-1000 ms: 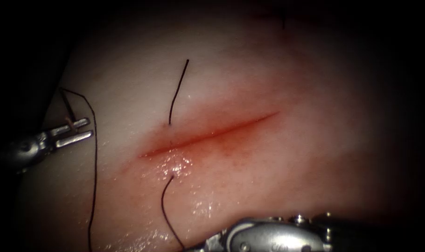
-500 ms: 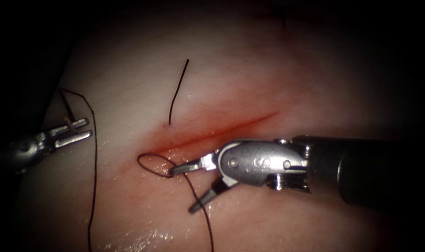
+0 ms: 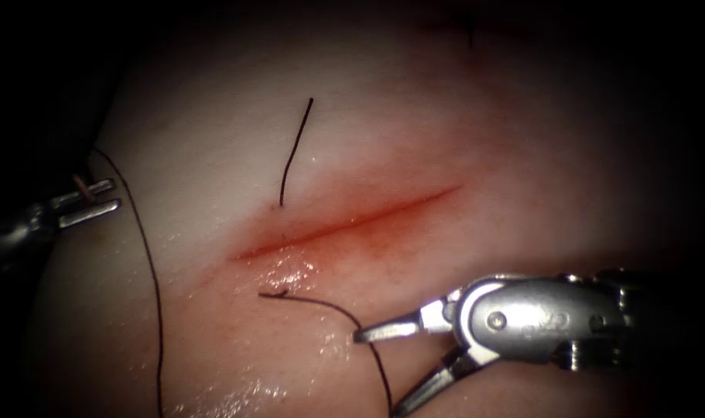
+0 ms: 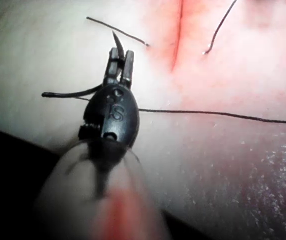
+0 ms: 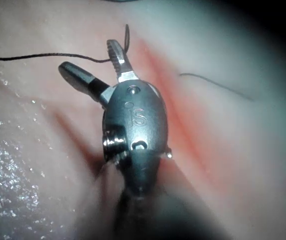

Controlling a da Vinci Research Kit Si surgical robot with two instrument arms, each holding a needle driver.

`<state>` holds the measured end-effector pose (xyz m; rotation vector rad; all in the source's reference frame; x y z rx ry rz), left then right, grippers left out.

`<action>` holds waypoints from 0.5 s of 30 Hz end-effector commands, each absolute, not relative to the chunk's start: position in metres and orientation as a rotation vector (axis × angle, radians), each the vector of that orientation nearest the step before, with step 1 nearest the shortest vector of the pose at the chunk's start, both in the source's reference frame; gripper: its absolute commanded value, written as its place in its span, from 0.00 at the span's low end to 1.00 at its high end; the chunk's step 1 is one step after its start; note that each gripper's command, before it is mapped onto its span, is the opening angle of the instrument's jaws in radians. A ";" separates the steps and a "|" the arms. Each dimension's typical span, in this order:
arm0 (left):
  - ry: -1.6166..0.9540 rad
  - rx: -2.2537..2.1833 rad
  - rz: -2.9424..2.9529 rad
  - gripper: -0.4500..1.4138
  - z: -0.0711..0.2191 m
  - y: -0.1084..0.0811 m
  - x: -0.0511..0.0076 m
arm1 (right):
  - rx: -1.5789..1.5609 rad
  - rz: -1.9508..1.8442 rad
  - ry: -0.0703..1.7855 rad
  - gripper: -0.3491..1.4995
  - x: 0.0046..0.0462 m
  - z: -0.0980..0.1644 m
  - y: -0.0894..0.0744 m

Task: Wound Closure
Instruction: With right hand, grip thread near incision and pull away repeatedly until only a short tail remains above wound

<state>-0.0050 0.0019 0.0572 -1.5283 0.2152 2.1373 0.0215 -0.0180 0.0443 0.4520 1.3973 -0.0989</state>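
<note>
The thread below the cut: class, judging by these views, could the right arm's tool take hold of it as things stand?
Probably yes. The right tool has its jaws open and empty, and the thread runs right past its upper jaw with bare tissue around. The left tool, left of the cut, holds the needle near its tip.

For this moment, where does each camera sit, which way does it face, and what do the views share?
Endoscope view: above and in front of the cut; left end effector holding the needle, right end effector open.
Left wrist view: along its shaft at its end effector and needle.
Right wrist view: along its shaft at its open end effector.
Shared: thread, cut.
</note>
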 end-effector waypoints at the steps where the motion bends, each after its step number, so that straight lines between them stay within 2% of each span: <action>1: 0.217 -1.531 2.136 0.00 0.058 0.002 -0.0056 | 0.449 -0.097 1.392 0.93 0.0203 0.044 -0.018; 6: 0.220 -1.531 2.136 0.00 0.058 0.002 -0.0055 | 0.437 -0.065 1.369 0.94 0.0157 0.042 -0.017; 8: 0.224 -1.530 2.133 0.00 0.058 0.002 -0.0057 | 0.425 -0.040 1.355 0.91 0.0139 0.042 -0.015; 11: 0.229 -1.527 2.132 0.00 0.058 0.002 -0.0061 | 0.397 -0.011 1.347 0.88 0.0143 0.043 -0.014; 15: 0.239 -1.524 2.130 0.00 0.058 0.002 -0.0068 | 0.400 0.007 1.374 0.85 0.0173 0.046 -0.013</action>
